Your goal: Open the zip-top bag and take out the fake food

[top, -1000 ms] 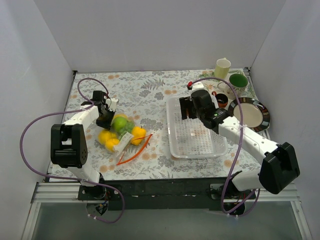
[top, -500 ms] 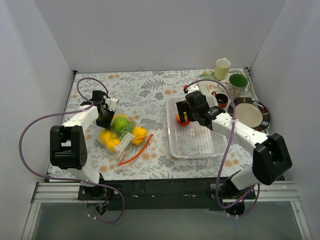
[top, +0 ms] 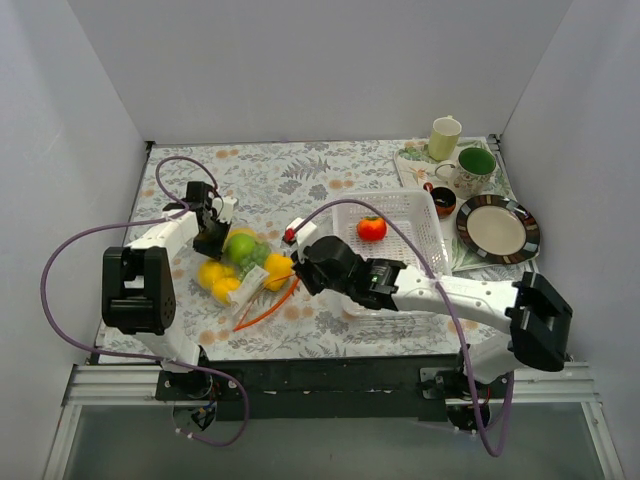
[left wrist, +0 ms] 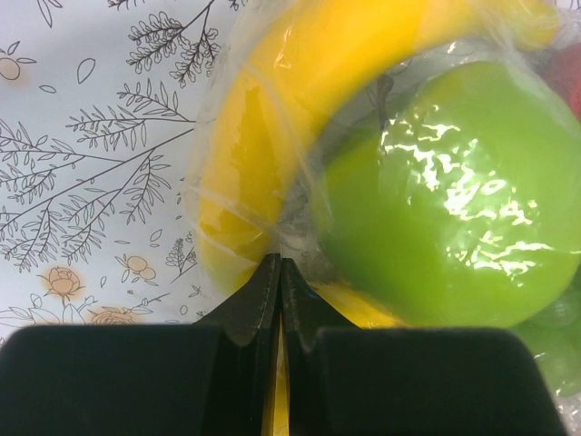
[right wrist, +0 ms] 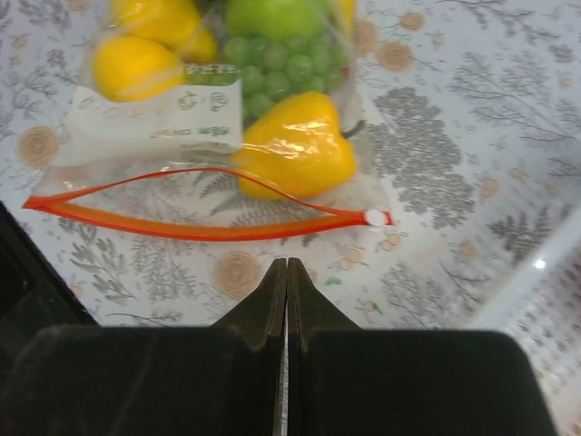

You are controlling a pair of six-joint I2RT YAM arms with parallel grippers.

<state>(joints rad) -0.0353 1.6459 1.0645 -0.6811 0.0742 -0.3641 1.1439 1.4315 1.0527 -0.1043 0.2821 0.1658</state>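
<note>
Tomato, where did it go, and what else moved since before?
The right gripper let the tomato go into the basket, then swung left to the mouth of the zip-top bag, jaws shut. The left gripper stayed clamped on the bag.

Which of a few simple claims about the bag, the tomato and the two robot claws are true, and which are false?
1. The tomato lies in the white basket. True.
2. The bag is zipped shut. False: its red strip gapes apart, so the mouth is open.
3. The right gripper holds a yellow pepper. False: its jaws are shut on nothing, just short of the strip, and the pepper lies in the bag.
4. The left gripper is shut on the bag's plastic. True.
5. Green grapes are inside the bag. True.
</note>
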